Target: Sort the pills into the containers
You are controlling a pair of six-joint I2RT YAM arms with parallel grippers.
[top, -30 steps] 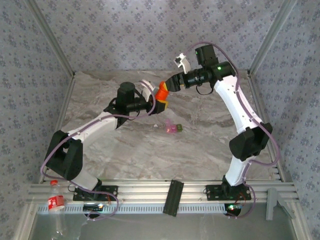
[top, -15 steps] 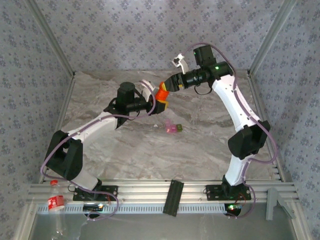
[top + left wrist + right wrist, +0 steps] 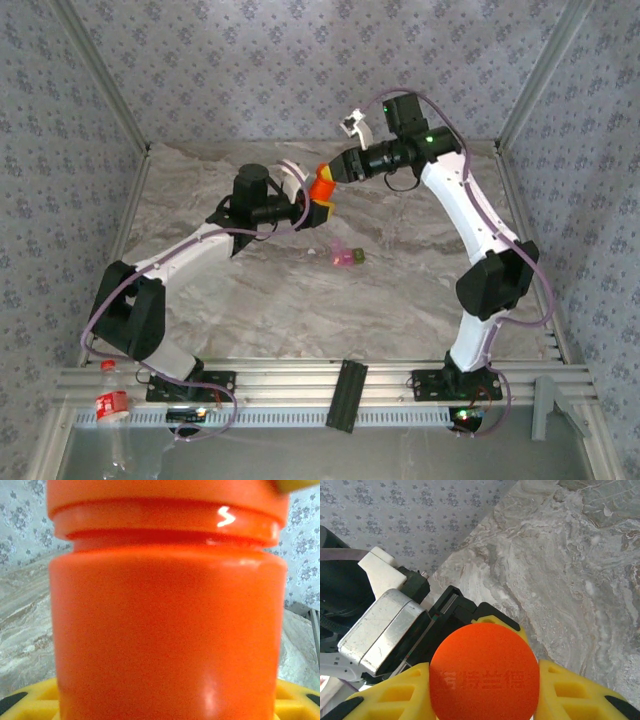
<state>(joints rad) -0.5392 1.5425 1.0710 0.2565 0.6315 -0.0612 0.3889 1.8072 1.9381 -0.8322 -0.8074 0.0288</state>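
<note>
An orange bottle [image 3: 322,187] hangs above the back middle of the marble table. My left gripper [image 3: 319,206] is shut on its body, which looms large in the left wrist view [image 3: 167,630] over yellow fingers [image 3: 35,700]. My right gripper [image 3: 336,171] comes from the right, and its yellow pads [image 3: 570,690] press both sides of the round orange cap [image 3: 485,672]. The containers [image 3: 345,256], a small pink and green pair, lie on the table below the bottle, apart from both grippers. The pills are out of view.
Patterned walls close the table at the back and sides. On the near rail lie a black block [image 3: 347,393] and a grey bracket [image 3: 548,402]. A clear plastic bottle with a red label [image 3: 112,405] lies at the near left.
My right gripper has closed from wide open onto the bottle's cap, its arm shifting slightly left. The left arm and bottle have stayed in place.
</note>
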